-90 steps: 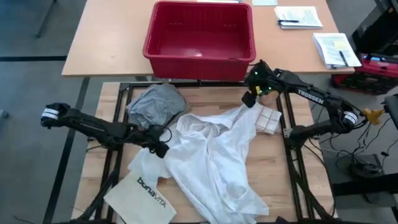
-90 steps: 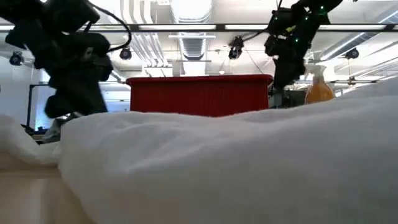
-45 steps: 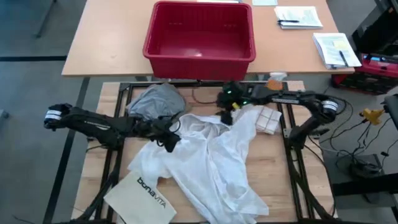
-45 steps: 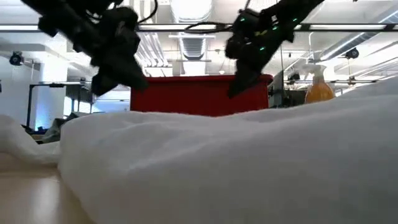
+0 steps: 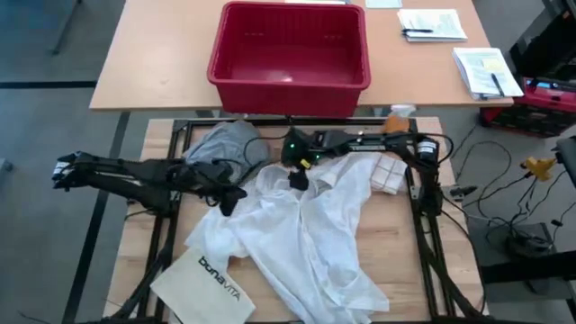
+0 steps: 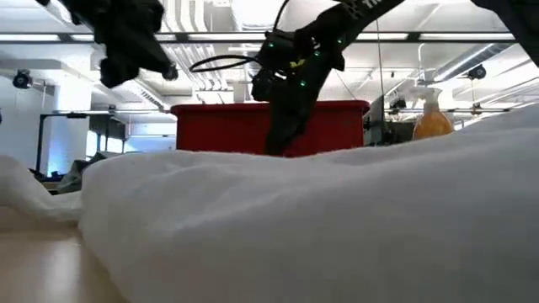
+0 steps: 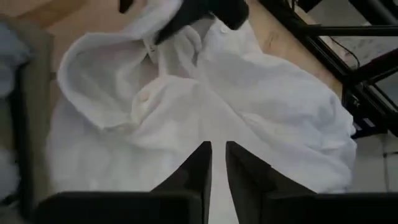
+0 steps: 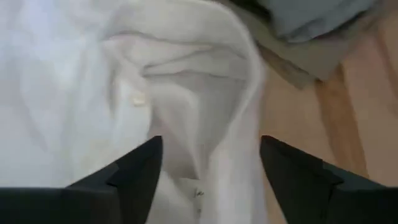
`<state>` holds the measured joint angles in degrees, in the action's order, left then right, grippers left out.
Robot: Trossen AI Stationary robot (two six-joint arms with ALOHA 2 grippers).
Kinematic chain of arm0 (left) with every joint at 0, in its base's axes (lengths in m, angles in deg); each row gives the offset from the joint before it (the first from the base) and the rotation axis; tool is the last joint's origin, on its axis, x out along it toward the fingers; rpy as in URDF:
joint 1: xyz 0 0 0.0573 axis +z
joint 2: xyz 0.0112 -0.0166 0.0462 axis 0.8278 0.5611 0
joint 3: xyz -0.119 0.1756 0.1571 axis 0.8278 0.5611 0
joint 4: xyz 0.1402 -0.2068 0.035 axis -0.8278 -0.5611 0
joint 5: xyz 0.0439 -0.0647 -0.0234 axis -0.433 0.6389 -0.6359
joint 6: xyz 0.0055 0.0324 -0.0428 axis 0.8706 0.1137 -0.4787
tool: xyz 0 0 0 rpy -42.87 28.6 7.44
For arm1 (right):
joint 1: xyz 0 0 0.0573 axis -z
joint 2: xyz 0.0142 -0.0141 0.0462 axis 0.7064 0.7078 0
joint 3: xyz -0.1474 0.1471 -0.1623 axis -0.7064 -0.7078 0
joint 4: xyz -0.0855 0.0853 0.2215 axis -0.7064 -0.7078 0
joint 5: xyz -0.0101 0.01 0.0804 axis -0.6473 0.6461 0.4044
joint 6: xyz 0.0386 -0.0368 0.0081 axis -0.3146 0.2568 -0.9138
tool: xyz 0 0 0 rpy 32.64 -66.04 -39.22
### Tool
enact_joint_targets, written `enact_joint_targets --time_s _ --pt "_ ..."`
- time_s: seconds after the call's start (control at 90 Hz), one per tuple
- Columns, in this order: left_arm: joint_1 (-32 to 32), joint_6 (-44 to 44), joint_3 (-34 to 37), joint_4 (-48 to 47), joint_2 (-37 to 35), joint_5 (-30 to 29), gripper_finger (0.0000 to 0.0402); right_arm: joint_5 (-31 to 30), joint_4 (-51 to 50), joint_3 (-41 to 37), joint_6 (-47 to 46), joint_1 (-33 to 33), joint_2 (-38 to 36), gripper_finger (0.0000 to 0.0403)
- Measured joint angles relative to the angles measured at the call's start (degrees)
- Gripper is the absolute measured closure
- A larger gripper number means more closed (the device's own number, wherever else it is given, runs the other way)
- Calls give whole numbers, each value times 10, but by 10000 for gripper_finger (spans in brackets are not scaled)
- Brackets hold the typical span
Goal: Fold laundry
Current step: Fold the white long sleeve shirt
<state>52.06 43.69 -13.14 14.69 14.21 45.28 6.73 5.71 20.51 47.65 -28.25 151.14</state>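
Observation:
The large white shirt (image 5: pixel 306 229) lies crumpled across the middle of the table, filling the low view (image 6: pixel 320 227). The grey T-shirt (image 5: pixel 225 148) is heaped at the far left, on a khaki-tan piece (image 8: pixel 308 65). My right gripper (image 5: pixel 297 177) is open over the shirt's far part, its fingers on either side of a raised fold by the collar (image 8: pixel 205 81). Whether they touch it I cannot tell. My left gripper (image 5: pixel 229 200) hovers above the shirt's left part, its fingers (image 7: pixel 217 158) shut but for a narrow slit, holding nothing.
A stiff white "bonavita" bag (image 5: pixel 202 277) lies at the near left, partly under the shirt. A white checked piece (image 5: pixel 389 171) lies at the far right. The red basket (image 5: pixel 288 54) stands on the table beyond. Bare wood shows along both side edges.
My right gripper has swung from the far right corner toward the table's left and come down to the shirt's far part. My left gripper has risen off the shirt's left part. The shirt has stayed in place.

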Motion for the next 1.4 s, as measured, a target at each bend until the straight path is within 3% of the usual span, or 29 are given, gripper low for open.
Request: enact_joint_targets --time_s 0.122,0.233,0.478,0.6,0.656,0.733,1.089,1.222,1.4 --pt "0 6 2 -11 -43 -1 376 -29 -8 1 -4 0 16 102" --pt "0 38 8 -15 -73 13 377 -28 -14 1 5 3 46 129" --pt "0 57 8 -34 -115 15 377 -31 -8 29 -18 2 67 286" --pt "0 57 9 -44 -119 15 377 -32 -16 33 10 6 66 373" --pt "0 58 9 -45 -117 15 377 -44 -28 33 36 12 70 393" --pt "0 62 9 -45 -114 15 377 -68 -54 44 42 28 80 396" --pt "0 60 9 -45 -104 15 377 -66 -59 136 77 77 62 402" --pt "0 58 9 -45 -100 17 377 -105 -58 153 73 95 60 403" --pt "0 59 9 -46 -91 27 377 -56 -56 162 67 112 63 403"
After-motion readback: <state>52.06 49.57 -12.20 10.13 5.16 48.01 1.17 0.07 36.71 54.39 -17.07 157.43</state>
